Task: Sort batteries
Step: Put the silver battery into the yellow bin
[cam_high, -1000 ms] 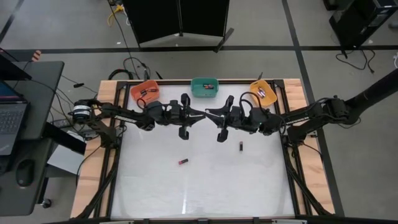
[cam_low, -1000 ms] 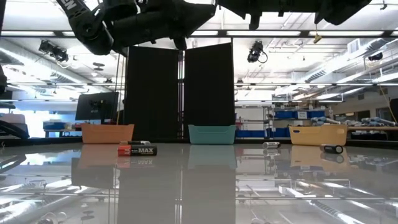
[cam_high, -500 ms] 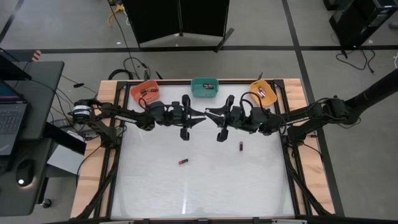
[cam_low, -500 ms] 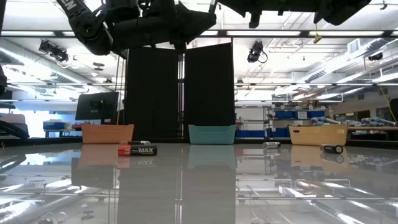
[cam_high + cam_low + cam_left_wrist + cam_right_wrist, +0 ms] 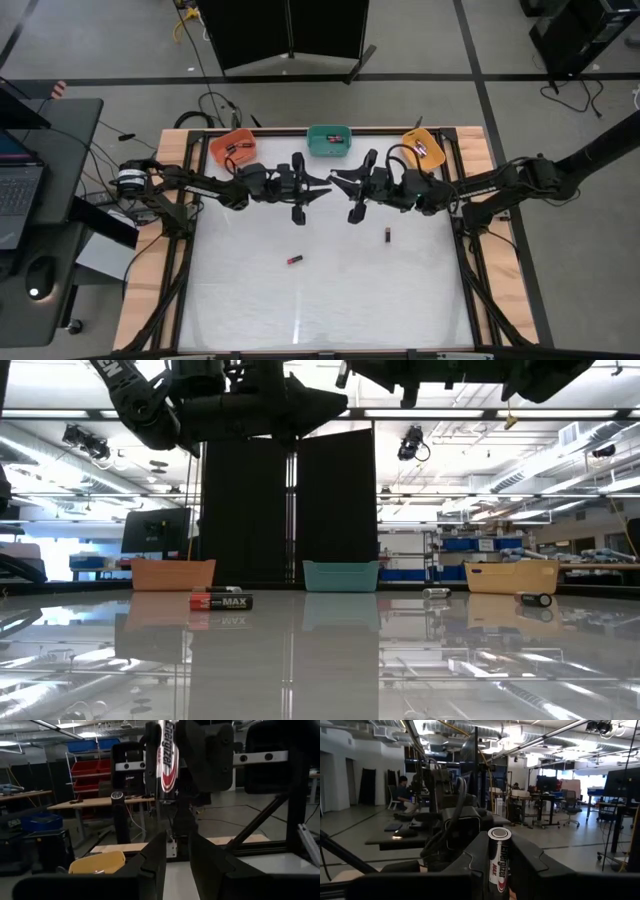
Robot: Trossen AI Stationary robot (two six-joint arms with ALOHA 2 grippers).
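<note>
My right gripper [image 5: 342, 184] is shut on a silvery Energizer battery [image 5: 499, 857] high above the far middle of the table. My left gripper [image 5: 318, 188] faces it, open and empty. In the left wrist view its fingers [image 5: 154, 860] sit just short of the held battery [image 5: 167, 757]. A red battery [image 5: 295, 260] and a dark battery [image 5: 386, 236] lie on their sides on the white table [image 5: 330, 300]. The red one reads MAX in the low view [image 5: 222, 601]. My right gripper pinches the battery's round side [image 5: 498, 870] between its two fingers [image 5: 476, 857]. The fingers come level from the table's right and lie across the battery. The battery stands upright, its silver end cap [image 5: 499, 833] up, lifted well clear of the table.
Three bins stand along the far edge: orange [image 5: 232, 148], teal [image 5: 328, 140] and yellow [image 5: 424, 148], each with small items inside. The near half of the table holds only the two loose batteries. A person sits far off in the room [image 5: 402, 790].
My left gripper has sunk a little, and my right gripper has hardly moved, high above the far middle of the table. The battery stays in my right gripper.
</note>
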